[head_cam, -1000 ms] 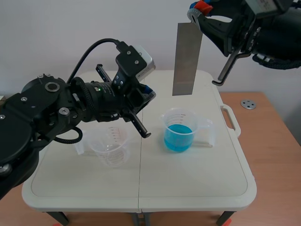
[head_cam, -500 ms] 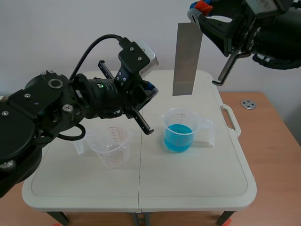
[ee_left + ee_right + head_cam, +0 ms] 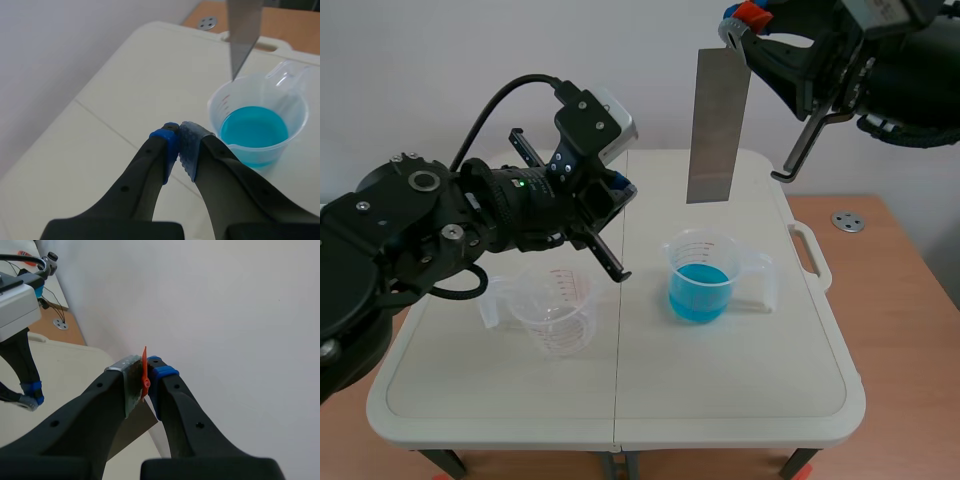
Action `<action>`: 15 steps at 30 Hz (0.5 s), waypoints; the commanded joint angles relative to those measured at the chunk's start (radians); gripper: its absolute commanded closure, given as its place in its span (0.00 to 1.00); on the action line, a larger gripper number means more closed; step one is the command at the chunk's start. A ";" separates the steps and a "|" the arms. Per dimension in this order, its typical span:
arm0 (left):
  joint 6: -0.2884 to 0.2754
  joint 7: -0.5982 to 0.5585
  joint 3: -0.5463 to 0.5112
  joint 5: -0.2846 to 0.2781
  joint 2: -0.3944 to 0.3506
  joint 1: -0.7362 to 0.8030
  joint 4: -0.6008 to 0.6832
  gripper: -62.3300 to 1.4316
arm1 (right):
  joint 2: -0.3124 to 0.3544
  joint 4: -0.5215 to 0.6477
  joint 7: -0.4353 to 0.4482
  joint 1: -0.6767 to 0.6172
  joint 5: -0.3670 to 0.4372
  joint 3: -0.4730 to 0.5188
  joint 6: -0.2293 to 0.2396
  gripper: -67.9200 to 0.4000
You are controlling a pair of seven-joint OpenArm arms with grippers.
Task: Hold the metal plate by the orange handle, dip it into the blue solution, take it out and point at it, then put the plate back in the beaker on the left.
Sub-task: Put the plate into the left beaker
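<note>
Take the beaker (image 3: 700, 277) holding the blue solution (image 3: 698, 292) as your landmark: it stands on the table (image 3: 720, 390), about a third full. Your right gripper (image 3: 142, 380) is high above it and a little to its right. Its two fingers are clamped on the orange handle (image 3: 145, 374), which shows edge-on between the pads. The metal plate (image 3: 718, 125) hangs upright from that handle, directly over the beaker. Its lower edge is well clear of the rim, and no part of it touches the liquid. From the left wrist camera you see the plate's lower corner hanging over the beaker's far rim. Your left gripper (image 3: 180, 142) is up and to the left of the beaker, off the table. Its fingers are closed together with the blue pads touching and nothing between them. The empty beaker (image 3: 553, 310) stands to the left of the landmark beaker, apart from it, under the left arm.
</note>
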 commanded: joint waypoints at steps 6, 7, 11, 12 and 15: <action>0.036 -0.015 -0.058 -0.095 -0.138 0.105 0.129 0.95 | 0.008 0.020 0.008 0.012 0.022 0.006 0.006 0.98; 0.036 -0.015 -0.073 -0.114 -0.161 0.128 0.154 0.95 | 0.008 0.020 0.008 0.012 0.022 0.006 0.006 0.98; 0.037 -0.018 -0.143 -0.172 -0.258 0.237 0.257 0.95 | 0.008 0.020 0.008 0.012 0.022 0.006 0.006 0.98; 0.044 -0.021 -0.163 -0.187 -0.283 0.269 0.282 0.95 | 0.008 0.020 0.008 0.012 0.022 0.006 0.006 0.98; 0.074 -0.051 -0.227 -0.220 -0.357 0.377 0.345 0.95 | 0.008 0.020 0.008 0.012 0.025 0.006 0.006 0.98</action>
